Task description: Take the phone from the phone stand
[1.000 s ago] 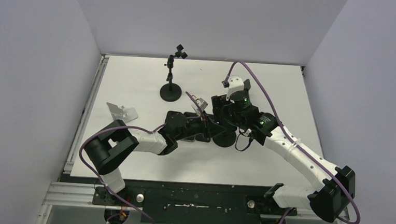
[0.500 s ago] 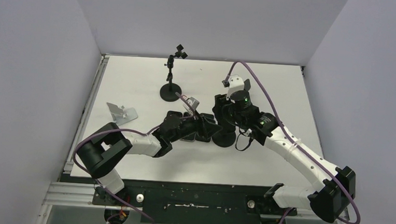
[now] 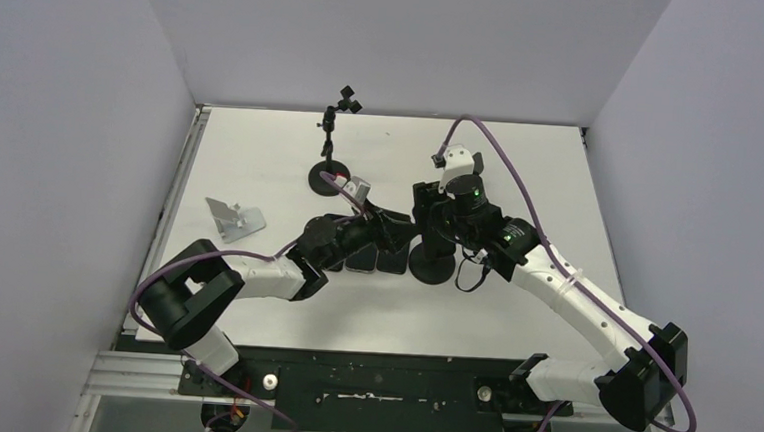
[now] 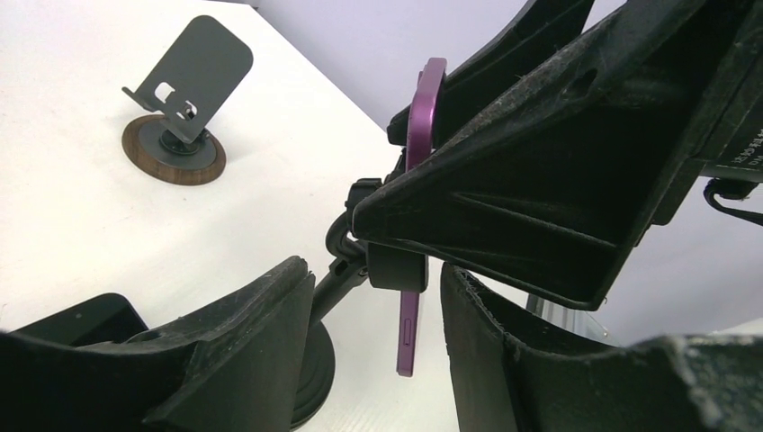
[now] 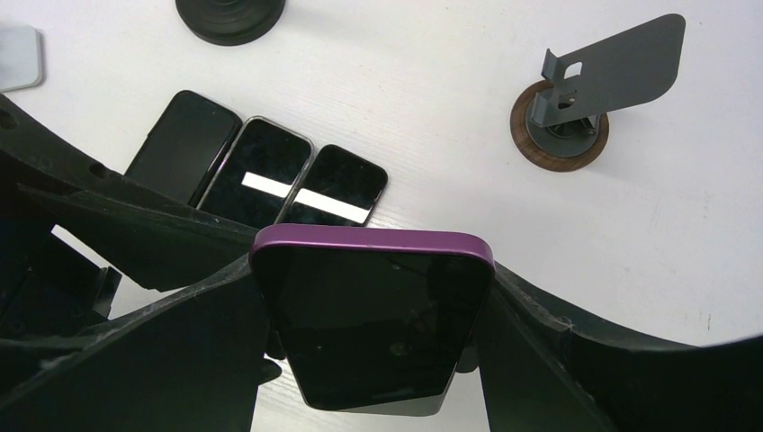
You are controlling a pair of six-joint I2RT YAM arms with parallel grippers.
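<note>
Black-and-white arms (image 3: pixel 574 293), purple cables (image 3: pixel 474 120)

Phone stand (image 4: pixel 337 279) partly behind left gripper (image 4: pixel 373 288)

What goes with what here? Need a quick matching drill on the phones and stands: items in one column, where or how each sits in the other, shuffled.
Items
1. purple phone
2. three dark phones
3. grey stand
4. black pole stand

Places
A. flat on the table, side by side
B. empty, on a round wooden base
C. upright between the fingers of the right gripper
D. on a black round base near the table's far edge

Pairs: 1-C, 2-A, 3-B, 4-D
</note>
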